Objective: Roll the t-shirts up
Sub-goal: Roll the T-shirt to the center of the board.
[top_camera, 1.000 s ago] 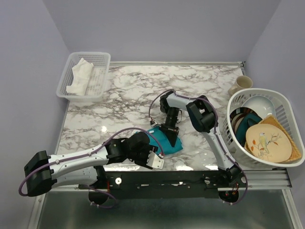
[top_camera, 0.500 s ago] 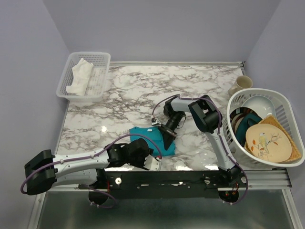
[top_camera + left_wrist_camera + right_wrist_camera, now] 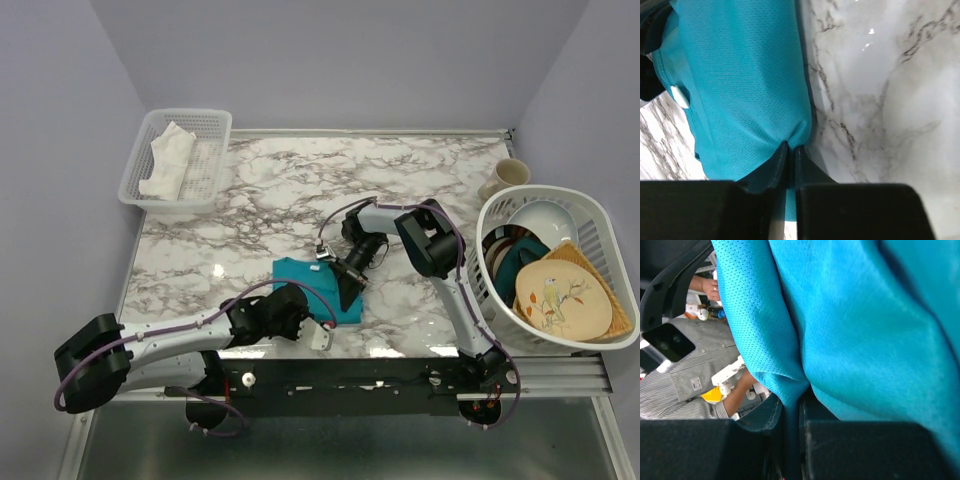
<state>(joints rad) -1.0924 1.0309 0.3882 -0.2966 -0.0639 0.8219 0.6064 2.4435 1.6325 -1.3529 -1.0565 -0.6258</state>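
Your left end effector (image 3: 790,149) and your right end effector (image 3: 792,402) each clamp narrow on a fold of the teal t-shirt (image 3: 302,277), which lies folded between both arms near the marble tabletop's (image 3: 430,170) front edge

Shown: left arm (image 3: 165,342) and right arm (image 3: 458,305), pale grey links, black joints, purple cables (image 3: 270,285); black rail (image 3: 380,376) at table (image 3: 270,190) near edge.

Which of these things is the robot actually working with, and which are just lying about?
In use: teal t-shirt, pinched by left fingers and right fingers.
Lying about: small basket, white cloth, mug, big basket, bird plate.
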